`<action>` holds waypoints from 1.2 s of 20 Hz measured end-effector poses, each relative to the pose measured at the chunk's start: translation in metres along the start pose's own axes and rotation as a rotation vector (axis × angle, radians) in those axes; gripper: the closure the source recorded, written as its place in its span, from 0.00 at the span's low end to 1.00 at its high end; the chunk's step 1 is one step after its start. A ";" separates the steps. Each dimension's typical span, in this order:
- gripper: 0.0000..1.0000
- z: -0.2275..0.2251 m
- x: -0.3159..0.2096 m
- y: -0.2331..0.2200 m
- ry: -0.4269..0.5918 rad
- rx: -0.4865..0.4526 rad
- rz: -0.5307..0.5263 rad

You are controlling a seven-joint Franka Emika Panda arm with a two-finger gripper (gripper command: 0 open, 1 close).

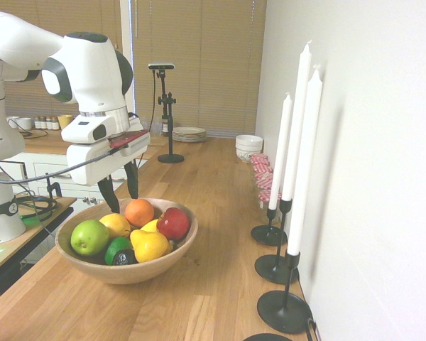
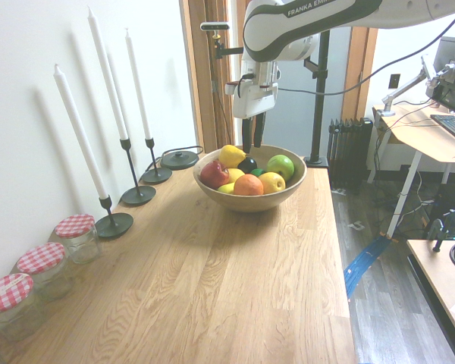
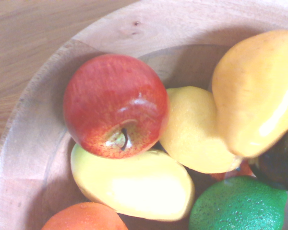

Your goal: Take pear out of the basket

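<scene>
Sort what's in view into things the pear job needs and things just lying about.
For the job:
- pear
- basket
- gripper

Just lying about:
- red apple
- green apple
- orange
- white candles
- stacked plates
- white bowls
- checked-lid jars

White arm (image 1: 96,71) bent over, claw (image 1: 125,204) pointing down, 2 dark fingers (image 1: 108,195) apart

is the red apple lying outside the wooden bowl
No, the shiny red apple lies inside the round light-brown wooden bowl, beside a yellow fruit.
</scene>
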State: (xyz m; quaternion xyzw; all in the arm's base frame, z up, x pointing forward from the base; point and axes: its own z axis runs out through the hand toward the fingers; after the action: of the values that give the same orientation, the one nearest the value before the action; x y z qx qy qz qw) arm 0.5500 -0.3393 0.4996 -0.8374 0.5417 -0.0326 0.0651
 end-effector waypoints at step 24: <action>0.00 0.021 0.055 -0.004 0.001 -0.056 0.034</action>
State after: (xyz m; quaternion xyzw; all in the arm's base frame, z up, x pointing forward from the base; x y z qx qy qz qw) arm 0.5787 -0.3858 0.4783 -0.8296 0.5565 -0.0166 0.0420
